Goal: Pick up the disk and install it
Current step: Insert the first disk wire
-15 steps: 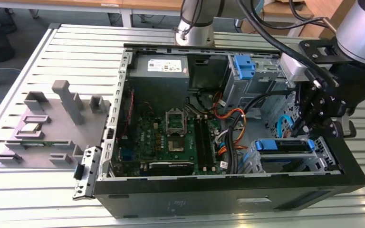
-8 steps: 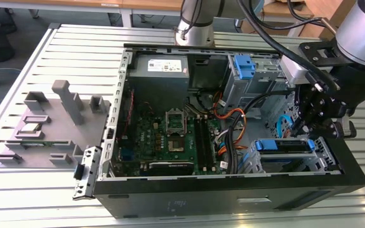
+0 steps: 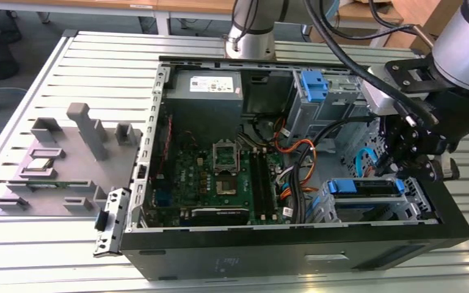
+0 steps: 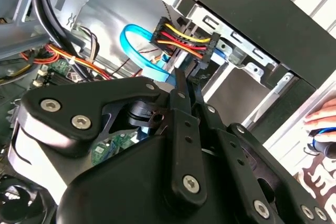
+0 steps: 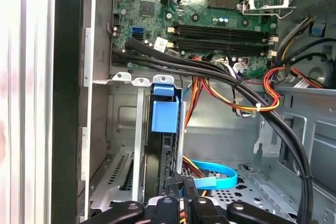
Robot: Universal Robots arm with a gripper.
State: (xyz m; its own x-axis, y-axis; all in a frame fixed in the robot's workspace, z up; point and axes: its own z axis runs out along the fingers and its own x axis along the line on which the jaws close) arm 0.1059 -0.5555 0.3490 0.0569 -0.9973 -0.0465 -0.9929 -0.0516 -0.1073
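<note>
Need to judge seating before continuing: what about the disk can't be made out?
Exterior view: the gripper covers part of the disk, so seating depth is unclear.
First wrist view: the disk is edge-on; its label face is hidden, its near end behind the gripper.
Second wrist view: the gripper's body blocks the disk.

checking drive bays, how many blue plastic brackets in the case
2: one bracket at the end near the arm's base; another bracket beneath the gripper. Others may be hidden.
</note>
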